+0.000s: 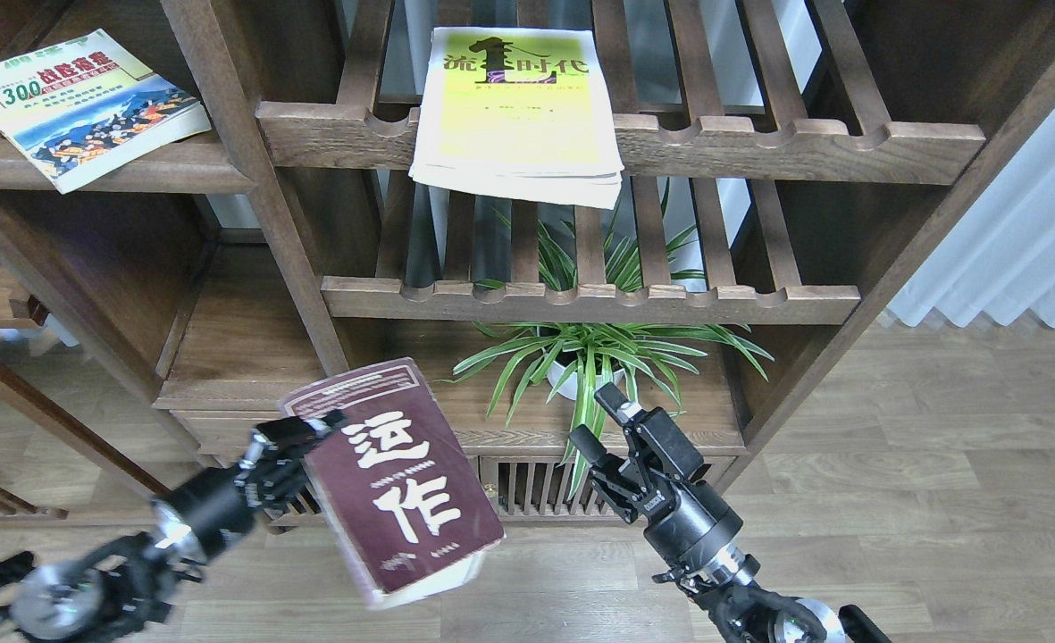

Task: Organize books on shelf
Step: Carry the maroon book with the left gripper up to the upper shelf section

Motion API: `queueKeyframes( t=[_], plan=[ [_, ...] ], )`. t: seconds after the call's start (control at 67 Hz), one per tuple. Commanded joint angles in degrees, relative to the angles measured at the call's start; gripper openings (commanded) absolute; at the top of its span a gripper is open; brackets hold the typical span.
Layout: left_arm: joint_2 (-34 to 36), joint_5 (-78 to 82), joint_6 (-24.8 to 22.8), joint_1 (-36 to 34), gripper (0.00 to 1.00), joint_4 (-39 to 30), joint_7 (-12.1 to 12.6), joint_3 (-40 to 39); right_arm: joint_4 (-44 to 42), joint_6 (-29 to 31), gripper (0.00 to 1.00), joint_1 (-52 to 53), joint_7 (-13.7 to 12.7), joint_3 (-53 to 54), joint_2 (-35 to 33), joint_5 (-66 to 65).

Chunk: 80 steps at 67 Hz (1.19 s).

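Maroon book [397, 482], thick, white characters on the cover, sits at 7 o'clock in the head view, tilted, held in mid-air in front of the low cabinet. Left gripper [299, 438] is clamped on its left edge near the top corner; fingers closed against cover and back, nothing else supports the book. Right gripper [597, 420] at 5 o'clock is spread wide and holds nothing, near the book's right edge but apart from it.

Other 2 books: the "300" book [80, 107] with the mountain picture lies flat at 10 o'clock on the solid shelf [170, 165], overhanging its scuffed front edge slightly. The yellow-green book [516, 112] lies at 12 o'clock on the upper slatted rack [804, 143], front end hanging past the scalloped rail. A potted plant [594, 357] stands behind the right gripper, under the lower rack.

Step in hand, as judged: carrying book 3 of 3 toward the shelf; 2 look finally placed.

Next move calls for: lifting the maroon book up toward 10 o'clock, levelling it, clearing the upright post between the bays. 1-sided grip on a heavy book may let it swing or slip; right gripper could steady the free edge.
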Motion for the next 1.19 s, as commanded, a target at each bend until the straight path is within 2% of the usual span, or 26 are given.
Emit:
queueKeyframes(
  t=[0.0,0.119,0.149,0.164,0.612,0.85,1.179],
  plan=[
    [6.33,1.92,0.00,-0.70,0.00,-0.21,3.26,-0.03,-1.08,0.01,1.00,0.43,0.00,-0.11,0.00,-0.01],
    [11.86,2.27,0.00,-1.49,0.01,-0.56,7.74,-0.11,-1.96,0.01,1.00,0.95,0.00,-1.07,0.00,-0.01],
    [13.80,2.27,0.00,-2.02,0.01,-1.00,9.49,-0.11,-2.40,0.01,1.00,1.22,0.00,-1.25,0.00,-0.01],
    [16.94,2.27,0.00,-3.15,0.01,-2.22,11.75,-0.11,-2.92,0.01,1.00,1.65,0.00,-1.42,0.00,-0.01],
    [36.04,2.71,0.00,-19.68,0.02,-6.10,11.75,-0.11,-4.16,0.01,1.00,2.80,0.09,-1.43,0.00,-0.01],
    [41.22,2.71,0.00,-25.66,0.02,-11.01,11.75,-0.11,-5.30,0.01,1.00,3.94,0.09,-1.43,0.00,-0.01],
    [46.50,2.62,0.00,-30.14,0.02,-15.77,11.75,-0.38,-5.83,0.01,1.00,4.91,0.17,-1.25,0.00,-0.01]
  ],
)
